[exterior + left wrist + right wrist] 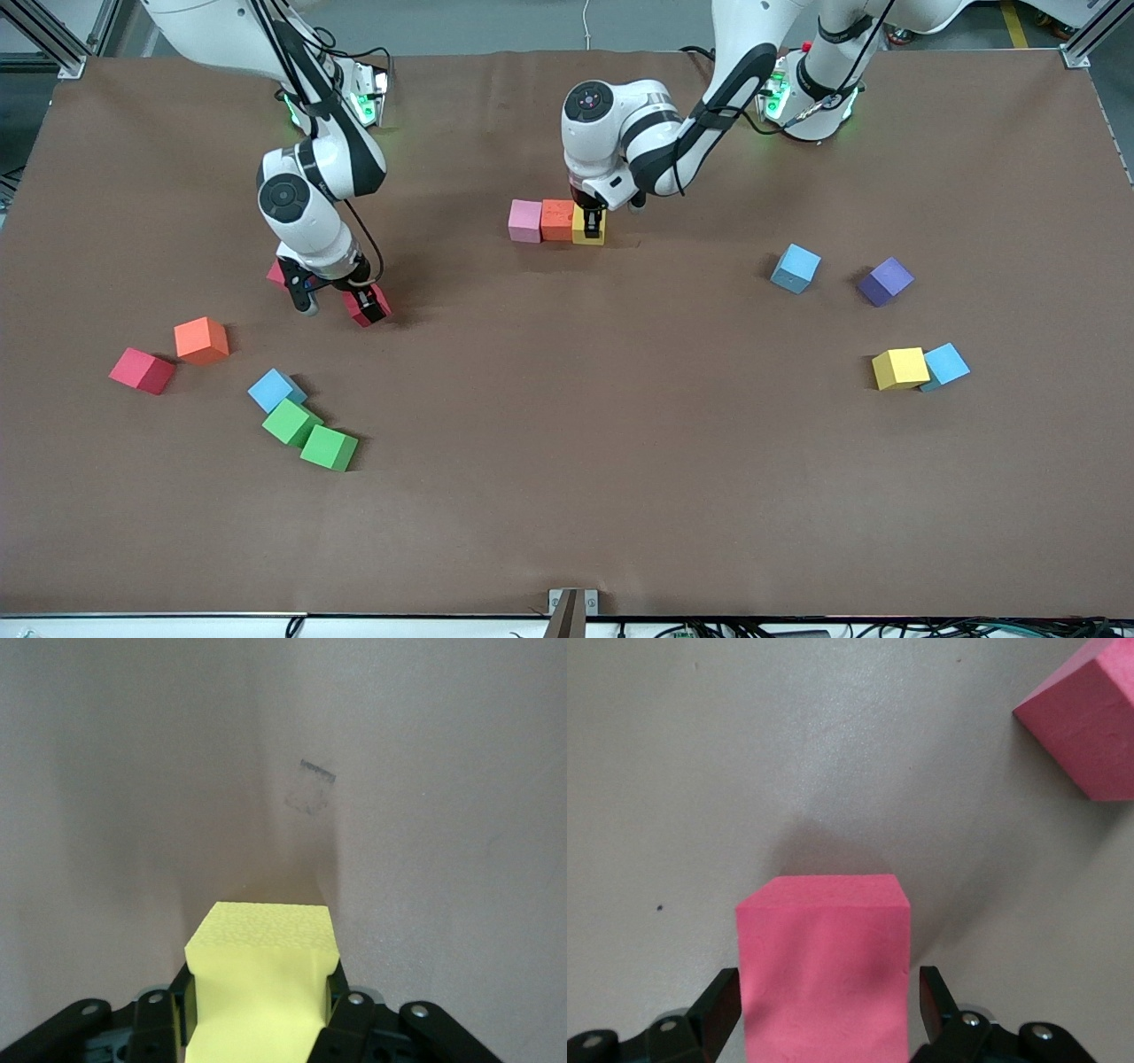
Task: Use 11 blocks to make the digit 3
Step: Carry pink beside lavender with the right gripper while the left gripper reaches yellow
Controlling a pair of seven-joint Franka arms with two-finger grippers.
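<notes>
The left hand is clamped on a yellow cube, beside the orange cube; the right hand straddles a red cube, fingers apart.

Both arms wear glossy white shells with black joint bands, round dark end caps and black cables; green lights glow at their bases; black fingers show silver screws.

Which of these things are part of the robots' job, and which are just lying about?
Job: pink cube; orange cube beside it; yellow cube gripped by left gripper; red cube inside open right gripper; loose cubes like the purple cube.
Just there: brown table cover; metal bracket at its edge.
</notes>
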